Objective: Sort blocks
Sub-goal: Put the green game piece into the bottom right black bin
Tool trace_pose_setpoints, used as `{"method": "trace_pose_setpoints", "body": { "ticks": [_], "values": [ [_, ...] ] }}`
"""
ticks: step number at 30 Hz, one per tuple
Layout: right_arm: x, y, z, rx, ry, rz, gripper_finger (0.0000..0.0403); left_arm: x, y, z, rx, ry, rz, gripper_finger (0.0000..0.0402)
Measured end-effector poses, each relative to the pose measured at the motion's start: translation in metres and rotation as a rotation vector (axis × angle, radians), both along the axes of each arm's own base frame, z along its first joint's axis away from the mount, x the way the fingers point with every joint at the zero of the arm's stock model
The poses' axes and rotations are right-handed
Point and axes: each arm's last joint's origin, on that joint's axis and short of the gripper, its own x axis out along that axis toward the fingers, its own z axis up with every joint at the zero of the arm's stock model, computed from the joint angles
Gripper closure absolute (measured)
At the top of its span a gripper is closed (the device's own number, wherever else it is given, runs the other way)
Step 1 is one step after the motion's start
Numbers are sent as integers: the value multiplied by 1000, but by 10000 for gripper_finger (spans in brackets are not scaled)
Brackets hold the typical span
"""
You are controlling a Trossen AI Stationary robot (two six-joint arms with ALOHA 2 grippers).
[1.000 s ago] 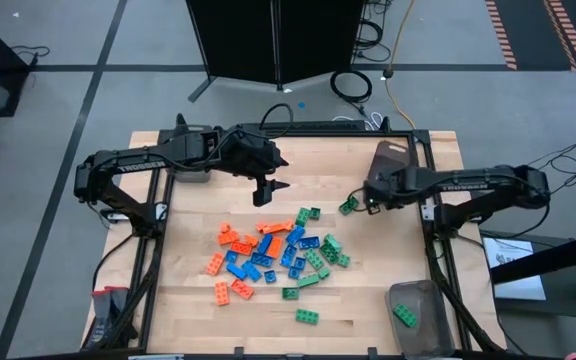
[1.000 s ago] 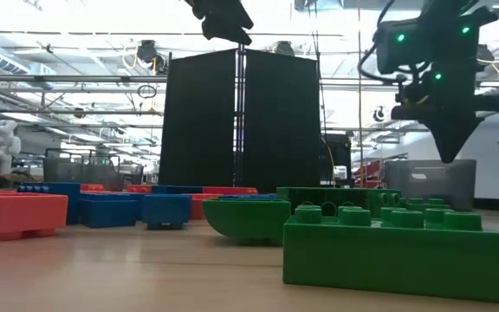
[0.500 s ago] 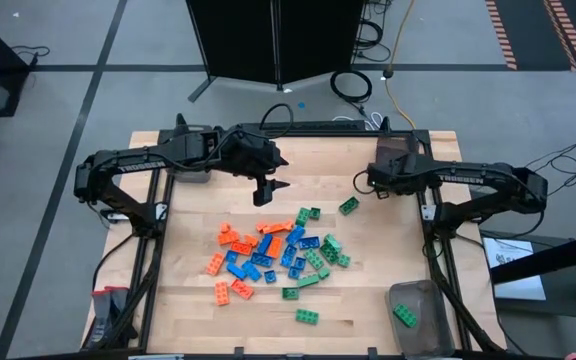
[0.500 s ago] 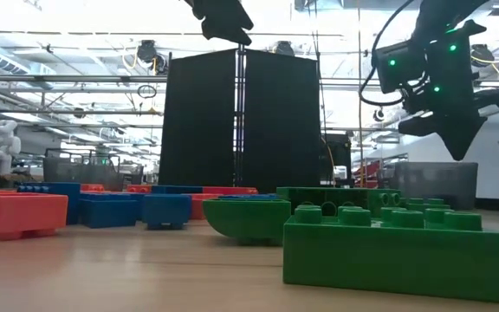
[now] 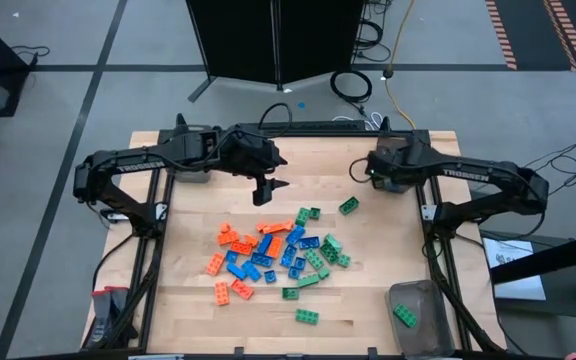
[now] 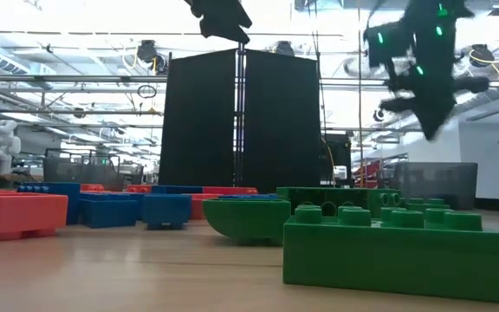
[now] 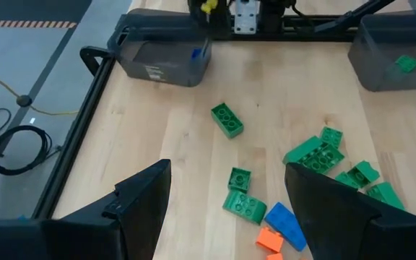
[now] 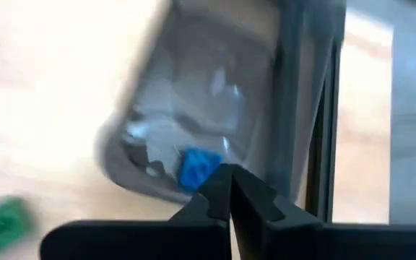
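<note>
The blocks [image 5: 273, 250] lie on the wooden table in a loose pile of orange, blue and green bricks. One green block [image 5: 349, 206] lies apart, toward the far right. My left gripper [image 5: 268, 188] hangs open above the table, just beyond the pile's far side, and holds nothing; in its wrist view the left gripper [image 7: 226, 170] looks down on green blocks. My right gripper [image 5: 399, 170] is shut and empty, raised above the table beyond the lone green block. In its wrist view the shut right gripper [image 8: 230, 175] points toward a grey bin [image 8: 215, 108] holding a blue block [image 8: 197, 167].
A grey bin [image 5: 415, 312] at the near right corner holds a green block [image 5: 405, 314]. Another grey bin [image 7: 165, 54] sits at the far right, under my right arm. A single green block [image 5: 307, 316] lies near the front edge. A black frame [image 5: 433, 250] runs along the table's sides.
My right gripper has risen and swung away from the lone green block toward the table's far edge, turning as it went and staying shut. The green block has stayed where it lay. My left arm has kept still.
</note>
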Motion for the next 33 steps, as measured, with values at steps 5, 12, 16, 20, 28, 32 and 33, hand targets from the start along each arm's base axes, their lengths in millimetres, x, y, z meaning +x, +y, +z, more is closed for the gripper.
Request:
{"method": "trace_pose_setpoints", "body": {
  "ticks": [5,12,16,20,28,32,33],
  "values": [
    [33,2,61,-107,-178,344,403,-12,-2,10,2,-14,0,127],
    [71,17,64,36,-175,1029,380,-29,-5,9,-16,85,1,127],
    [87,26,28,246,67,1218,329,-32,-6,7,-22,117,1,127],
    [110,32,-7,357,213,1324,239,-32,-6,6,-25,128,3,127],
    [137,36,-65,469,422,1428,87,-34,-6,5,-29,151,2,127],
    [142,39,-78,506,473,1491,64,-35,-6,4,-30,161,2,127],
    [142,39,-80,507,487,1503,63,-35,-6,4,-30,161,2,127]
  ]
}}
